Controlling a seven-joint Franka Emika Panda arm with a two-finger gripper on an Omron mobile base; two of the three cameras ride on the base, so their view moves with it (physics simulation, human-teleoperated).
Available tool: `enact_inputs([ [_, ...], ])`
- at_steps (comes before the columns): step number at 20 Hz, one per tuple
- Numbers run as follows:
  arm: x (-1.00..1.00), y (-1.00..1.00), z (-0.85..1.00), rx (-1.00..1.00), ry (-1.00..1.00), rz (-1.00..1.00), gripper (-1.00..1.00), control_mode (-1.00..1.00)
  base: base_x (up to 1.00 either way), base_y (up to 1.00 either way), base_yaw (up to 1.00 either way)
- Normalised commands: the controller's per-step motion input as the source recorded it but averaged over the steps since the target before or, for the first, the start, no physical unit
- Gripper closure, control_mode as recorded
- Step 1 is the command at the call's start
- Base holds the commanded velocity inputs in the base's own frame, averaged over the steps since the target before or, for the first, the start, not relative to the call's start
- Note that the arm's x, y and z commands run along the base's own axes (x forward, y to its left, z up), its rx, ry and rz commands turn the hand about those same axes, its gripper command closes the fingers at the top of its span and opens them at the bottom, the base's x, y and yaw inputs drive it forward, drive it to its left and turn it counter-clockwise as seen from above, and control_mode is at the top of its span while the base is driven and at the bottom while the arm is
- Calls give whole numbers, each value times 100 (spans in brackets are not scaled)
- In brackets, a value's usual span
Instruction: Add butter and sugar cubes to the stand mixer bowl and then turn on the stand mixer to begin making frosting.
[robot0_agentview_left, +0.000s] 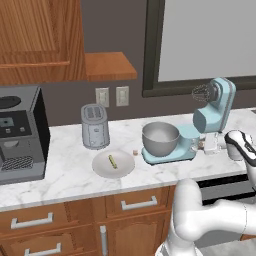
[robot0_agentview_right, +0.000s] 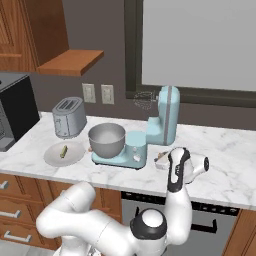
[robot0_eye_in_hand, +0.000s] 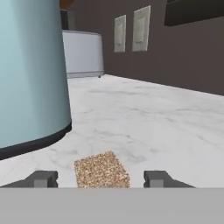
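Marble counter (robot0_agentview_left: 60, 180) all around me, dark wall behind, and I'm down low at the right end of the mixer (robot0_agentview_left: 212, 117), hand nearly flat on the stone. My gripper (robot0_eye_in_hand: 101, 178) is spread with a sugar cube (robot0_eye_in_hand: 102, 169) sitting on the counter between the two tips, a gap on each side, nothing pinched yet. That cube looks light, hard and grainy, so it should bite well against the pads but may crumble or pop out if squeezed off-centre; I'd take it square across two flat faces. Pale blue mixer base curves just to one side of it, close, so little room to swing. Another cube (robot0_agentview_left: 135, 151) sits near the bowl (robot0_agentview_left: 160, 138), between it and the plate (robot0_agentview_left: 102, 169). Butter (robot0_agentview_left: 113, 161) lies on that plate: small, soft-looking, probably slippery, best gripped gently across its middle.
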Motion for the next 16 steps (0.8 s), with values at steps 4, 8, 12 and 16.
enact_inputs([
  [4,0,-13,-22,0,0,0,100,-100,0,0,0],
  [8,-28,-19,-1,0,0,0,100,-100,0,0,0],
  [12,-55,-34,0,0,0,-3,100,-100,0,0,0],
  [16,-87,-32,5,0,-2,-5,100,-100,0,0,0],
])
